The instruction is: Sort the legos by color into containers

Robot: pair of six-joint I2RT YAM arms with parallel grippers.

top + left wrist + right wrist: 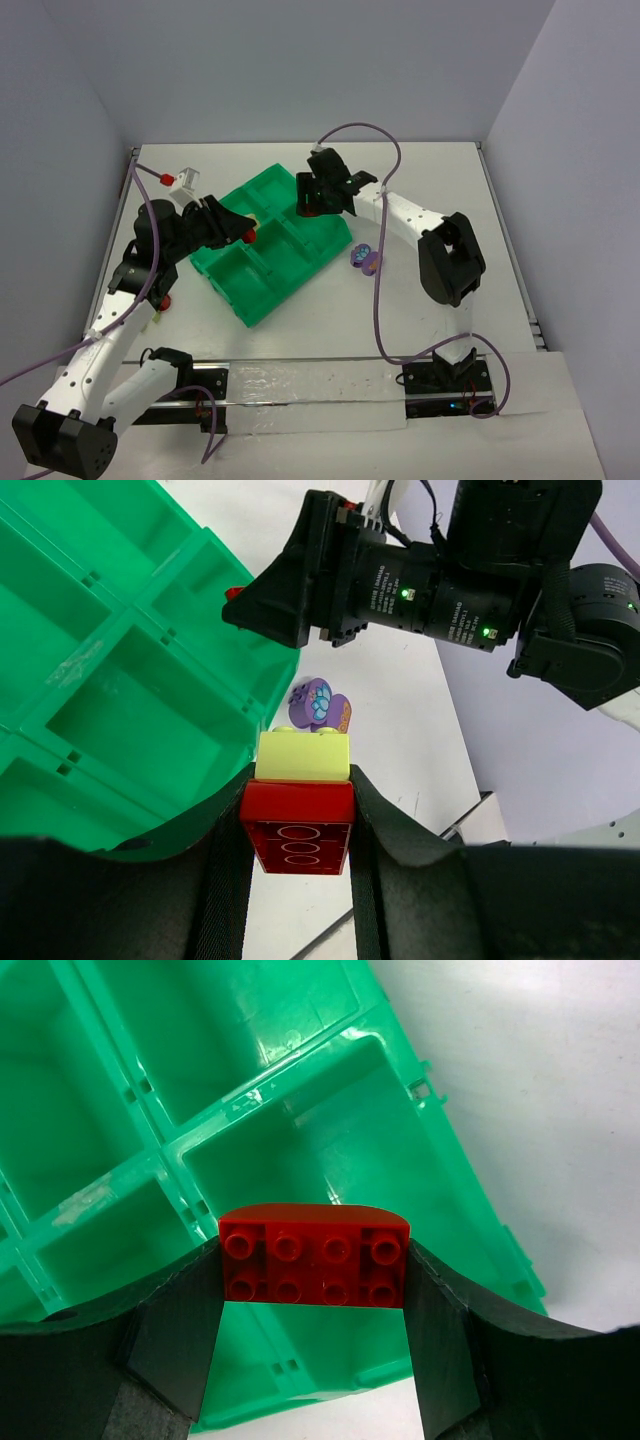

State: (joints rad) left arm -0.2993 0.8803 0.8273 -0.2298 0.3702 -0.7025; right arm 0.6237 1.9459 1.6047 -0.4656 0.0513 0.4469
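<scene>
Fingers on the right [170, 1350] pinched a red brick [313, 1265] by its ends; left fingers [225, 900] clamped a red-yellow stack [298, 815]: light, rigid, likely slick.

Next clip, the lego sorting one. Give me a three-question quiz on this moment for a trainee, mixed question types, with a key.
1. True or false: the right gripper hangs empty over the green tray.
2. What is stuck to the red brick held in the left gripper? A) a pale yellow brick B) a blue brick C) nothing
3. Where does the purple piece lie?
Key: 1 false, it grips a curved red brick. 2 A. 3 On the table beside the tray, outside every compartment.
</scene>
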